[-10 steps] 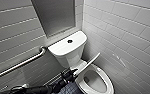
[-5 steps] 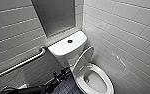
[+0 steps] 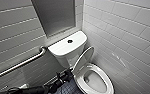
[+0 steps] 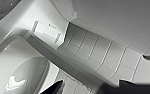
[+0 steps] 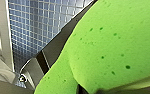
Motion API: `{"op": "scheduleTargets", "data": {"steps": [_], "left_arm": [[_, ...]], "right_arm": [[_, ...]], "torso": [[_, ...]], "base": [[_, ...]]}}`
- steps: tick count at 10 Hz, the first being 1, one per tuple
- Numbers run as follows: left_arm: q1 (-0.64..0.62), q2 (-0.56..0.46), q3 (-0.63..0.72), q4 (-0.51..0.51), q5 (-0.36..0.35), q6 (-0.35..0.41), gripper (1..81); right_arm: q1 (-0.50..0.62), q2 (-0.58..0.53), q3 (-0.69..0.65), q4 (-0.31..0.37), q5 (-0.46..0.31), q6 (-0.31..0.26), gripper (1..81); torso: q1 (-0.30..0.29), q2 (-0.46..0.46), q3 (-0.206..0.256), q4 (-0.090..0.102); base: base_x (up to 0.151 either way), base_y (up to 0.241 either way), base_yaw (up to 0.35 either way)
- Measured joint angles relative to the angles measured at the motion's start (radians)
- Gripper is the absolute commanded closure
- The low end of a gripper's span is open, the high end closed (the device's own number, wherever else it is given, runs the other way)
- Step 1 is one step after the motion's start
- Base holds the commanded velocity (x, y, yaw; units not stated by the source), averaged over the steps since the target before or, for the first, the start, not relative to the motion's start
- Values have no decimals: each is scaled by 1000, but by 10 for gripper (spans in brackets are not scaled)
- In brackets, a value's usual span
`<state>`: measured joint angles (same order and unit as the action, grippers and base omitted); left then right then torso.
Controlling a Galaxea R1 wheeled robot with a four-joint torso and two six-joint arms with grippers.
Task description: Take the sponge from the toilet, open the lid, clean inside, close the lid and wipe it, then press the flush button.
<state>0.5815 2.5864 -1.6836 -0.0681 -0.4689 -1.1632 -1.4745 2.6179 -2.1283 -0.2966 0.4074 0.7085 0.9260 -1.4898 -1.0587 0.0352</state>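
Observation:
The bright green sponge (image 5: 111, 42) looms large in the right wrist view, with my right gripper (image 5: 73, 85) shut on it above the blue tiled floor. The white lid (image 3: 84, 58) stands tilted up over the bowl (image 3: 93, 82), leaning toward the tank. My left gripper (image 3: 67, 75) reaches in from the lower left beside the lid's lower edge. In the left wrist view the left gripper (image 4: 93, 87) is open, and the lid's edge (image 4: 66, 62) runs between its dark fingertips (image 4: 56, 87). The dark flush button (image 3: 70, 41) sits in the middle of the tank cover (image 3: 63, 46).
A metal grab bar (image 3: 21, 64) slants along the tiled wall on the left. A tiled wall (image 3: 126, 37) stands close on the toilet's right. The seat ring (image 3: 108, 85) lies down around the bowl, and water (image 4: 14, 82) shows at its bottom.
The lid has swung up from a low slant to a steep tilt toward the tank. My left arm has drawn back a little to the lower left and sits by the lid's lower edge.

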Motion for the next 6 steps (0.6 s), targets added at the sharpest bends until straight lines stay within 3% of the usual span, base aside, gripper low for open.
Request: {"op": "scheduleTargets", "data": {"steps": [2, 3, 4, 6], "left_arm": [[1, 93, -44, 49, 68, -25, 10], [1, 140, -54, 73, 102, -72, 10], [12, 151, -61, 84, 156, -100, 10], [-1, 126, -81, 107, 163, -141, 10]], "right_arm": [[0, 21, -8, 0, 0, 0, 811], [-5, 30, -8, 0, 3, 0, 811], [-8, 28, -10, 0, 1, 0, 811], [-9, 31, -17, 0, 0, 0, 811]], "torso": [[0, 0, 0, 0], [0, 0, 0, 0], [0, 0, 0, 0], [0, 0, 0, 0]], "base": [[0, 0, 0], [0, 0, 0], [0, 0, 0], [0, 0, 0]]}}
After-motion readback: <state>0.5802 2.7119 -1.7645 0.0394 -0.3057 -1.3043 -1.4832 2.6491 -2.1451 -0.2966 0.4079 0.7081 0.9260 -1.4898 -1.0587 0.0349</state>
